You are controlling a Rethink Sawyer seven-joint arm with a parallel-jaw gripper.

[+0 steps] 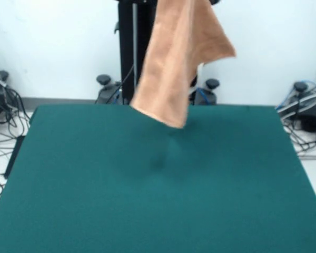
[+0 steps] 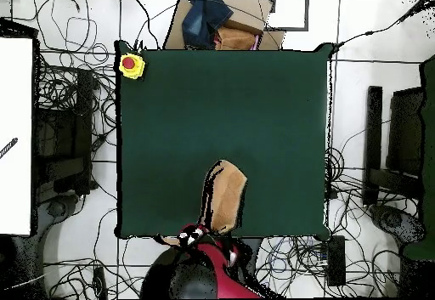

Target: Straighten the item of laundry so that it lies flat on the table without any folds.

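I have the towel [image 1: 176,63] lifted clear above the table [image 1: 147,200] so it hangs and its folds drop out; my gripper is closed on it.

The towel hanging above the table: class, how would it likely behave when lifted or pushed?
Probably floppy: the towel hangs in limp folds over the table. Likely light, since one corner flares sideways. Pushed, it would probably bunch on the felt-like top rather than slide.
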